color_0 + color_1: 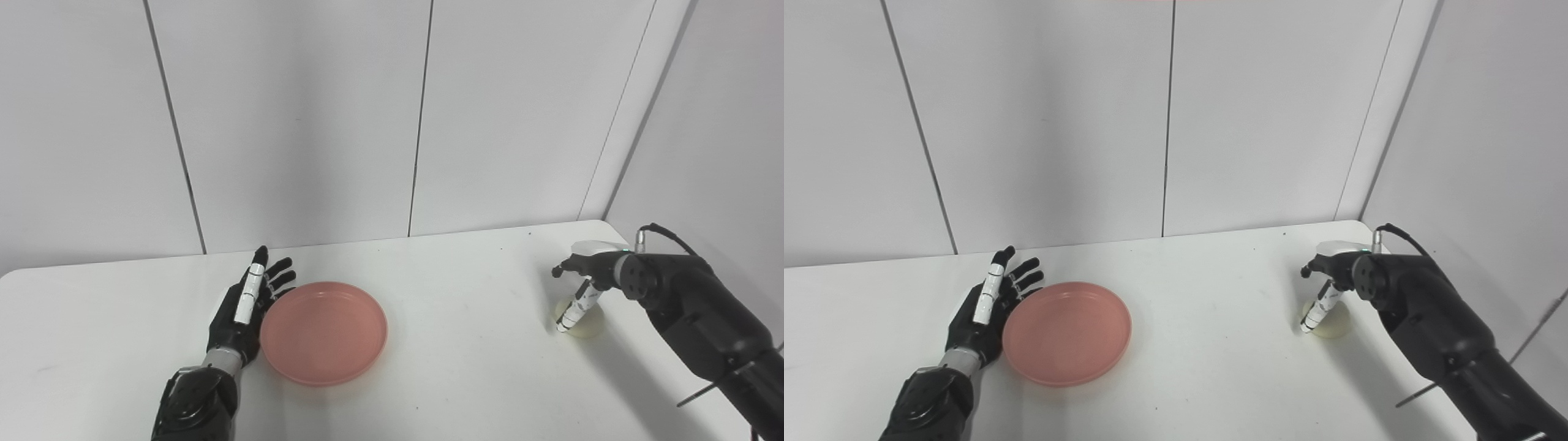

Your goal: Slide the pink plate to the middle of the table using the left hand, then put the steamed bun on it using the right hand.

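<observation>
While the round pink plastic plate (323,331) sits left of centre on the white worktop (453,361), the left hand (245,306) stands on its edge beside it, fingers spread and straight, its palm side touching the plate's left rim. It holds nothing. The step in hand looks like the right hand's grasp of the bun: plate already slid, push finished.

The right hand (1326,288) is at the far right, over the pale round steamed bun (1331,324), one finger pointing down at the bun's left side. Whether its fingers have closed on the bun cannot be told; most of the hand is hidden behind the wrist.

To do such a slide well: keep the left hand's edge low against the rim, push sideways to the right in a straight line, contact near the rim's mid-height so the shallow plate doesn't tip or spin. Push slowly; smooth worktop, plate may skate on. Bun stays well apart until the plate stops.
</observation>
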Tool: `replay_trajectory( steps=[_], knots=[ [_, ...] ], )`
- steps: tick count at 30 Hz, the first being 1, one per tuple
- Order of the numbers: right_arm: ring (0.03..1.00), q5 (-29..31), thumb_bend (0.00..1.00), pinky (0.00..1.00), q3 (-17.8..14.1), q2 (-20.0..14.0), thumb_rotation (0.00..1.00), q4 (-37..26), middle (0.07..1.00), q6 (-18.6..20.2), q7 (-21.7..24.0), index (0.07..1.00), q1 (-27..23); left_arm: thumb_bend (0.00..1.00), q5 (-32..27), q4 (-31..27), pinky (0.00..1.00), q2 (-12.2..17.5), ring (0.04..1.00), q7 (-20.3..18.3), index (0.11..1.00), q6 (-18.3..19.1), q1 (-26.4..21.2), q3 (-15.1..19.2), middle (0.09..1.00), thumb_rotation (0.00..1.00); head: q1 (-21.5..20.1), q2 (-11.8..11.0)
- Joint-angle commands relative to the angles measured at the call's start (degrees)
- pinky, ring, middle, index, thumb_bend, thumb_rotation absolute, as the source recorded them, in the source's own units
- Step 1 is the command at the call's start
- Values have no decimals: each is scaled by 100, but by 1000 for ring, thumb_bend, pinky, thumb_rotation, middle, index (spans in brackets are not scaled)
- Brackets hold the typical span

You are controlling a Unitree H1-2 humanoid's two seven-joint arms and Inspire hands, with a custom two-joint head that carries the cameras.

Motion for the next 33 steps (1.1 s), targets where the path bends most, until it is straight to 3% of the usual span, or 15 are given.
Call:
replay_trajectory(
  steps=[1,4,12,33],
  knots=[
    [916,-141,1000,776,-18,-227,353,-61,947,-107,-225,860,-334,741,35,170,758,17,844,-29,994,105,-20,-29,858,843,3,3],
    [919,-145,1000,785,6,-233,353,-36,945,-106,-216,862,-350,746,39,174,757,22,845,-47,995,97,-18,-37,857,847,2,6],
    [865,-156,1000,680,61,-293,356,-4,946,-97,-164,871,-350,748,50,180,756,16,844,-31,994,104,-18,-35,858,847,2,0],
    [838,-358,1000,657,243,-353,435,347,924,-377,-519,853,-210,730,41,112,748,12,851,-74,1000,143,11,-62,863,836,31,39]
  ],
)
